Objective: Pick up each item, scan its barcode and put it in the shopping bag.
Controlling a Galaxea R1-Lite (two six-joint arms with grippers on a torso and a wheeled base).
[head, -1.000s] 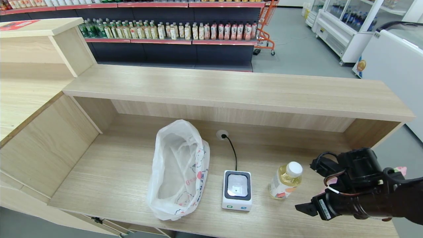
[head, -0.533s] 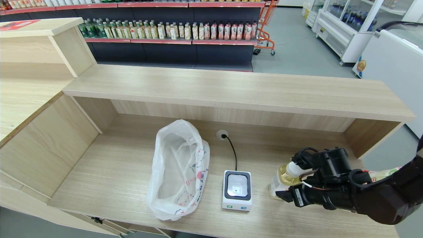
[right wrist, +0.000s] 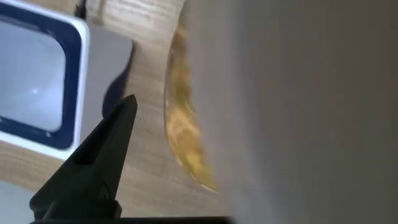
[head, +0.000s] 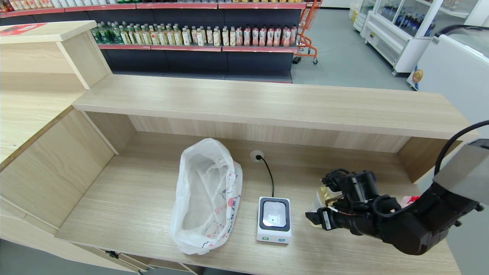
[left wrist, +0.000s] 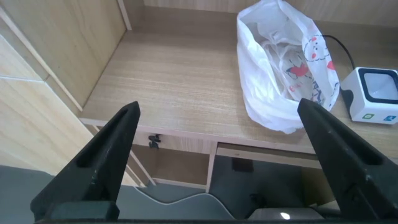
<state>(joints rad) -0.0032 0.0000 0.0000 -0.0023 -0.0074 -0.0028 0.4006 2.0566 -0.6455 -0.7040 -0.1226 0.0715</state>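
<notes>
The bottle point(head: 321, 194) stands upright on the table point(head: 126, 206), just right of the scanner point(head: 273, 219) and largely hidden behind the right claw point(head: 320, 214). It holds a pale yellow liquid. Judging by that, it is fairly heavy for its size, with smooth, rounded plastic walls that could give or slip under a squeeze. The best hold looks to be mid-body, across the label, below the shoulder and well below the cap.

In the right wrist view, one finger point(right wrist: 93, 168) stands beside the bottle point(right wrist: 180, 124) with bare wood between them, so the claw is apart and not yet clamped. The scanner point(right wrist: 37, 87) lies just beyond that finger.

The bottle's label cannot be read, and no barcode shows. The scanner has a green and a blue mark on its front edge, and a black cable point(head: 269, 172) runs from it to a hole in the table. The white shopping bag point(head: 206, 194) lies open to the scanner's left, printed with red and dark cartoon figures and lettering too small to read.

The left claw point(left wrist: 217, 118) hangs spread wide off the table's near edge, holding nothing.
</notes>
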